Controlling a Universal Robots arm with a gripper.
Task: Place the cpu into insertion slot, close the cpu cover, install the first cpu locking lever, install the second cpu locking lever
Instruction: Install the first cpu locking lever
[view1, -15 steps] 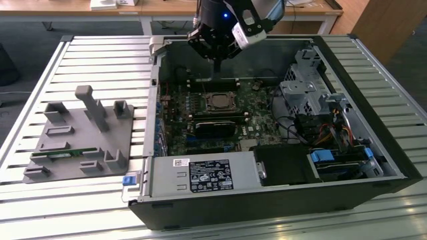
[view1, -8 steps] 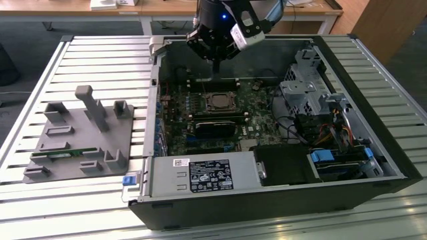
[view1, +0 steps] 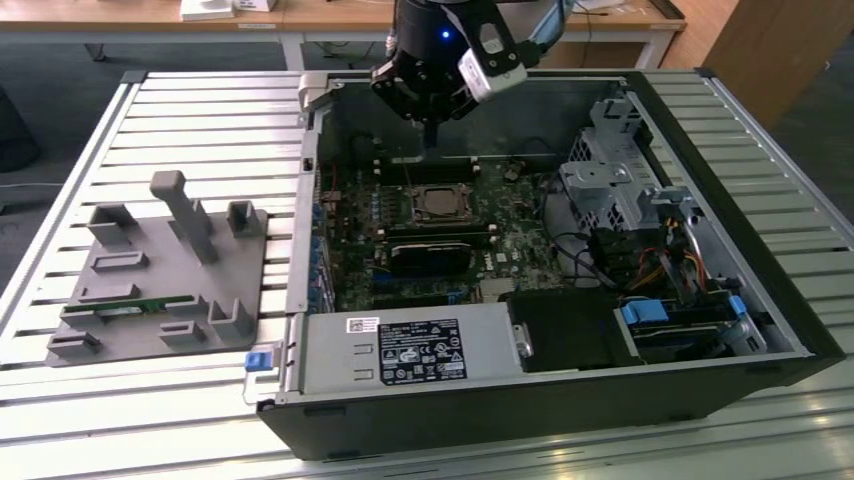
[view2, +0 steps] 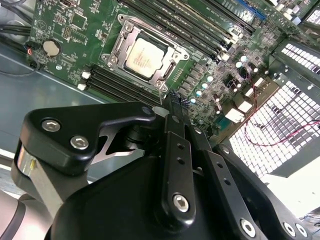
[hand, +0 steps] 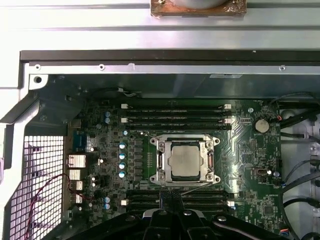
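Note:
The cpu (hand: 185, 160) lies flat in the insertion slot (hand: 186, 139) on the green board, its silvery top showing. The cpu cover (hand: 161, 161), a silver frame, lies down around it. In the second wrist view the cpu (view2: 144, 56) and the cpu cover (view2: 119, 46) look the same. A thin wire lever (hand: 202, 186) slants along one side of the socket. My gripper (hand: 172, 196) hovers above the board beside the socket, shut with nothing in it. In the exterior view the gripper (view1: 430, 150) hangs just beyond the socket (view1: 412, 205).
The case walls (view1: 310, 150) ring the board. Beside the socket are memory slots (hand: 175, 112) and a black card (view1: 430, 255). A drive cage (view1: 614, 190), cables (view1: 661, 265) and a power supply (view1: 407, 350) crowd the case. A grey fixture plate (view1: 160, 270) lies on the slatted table.

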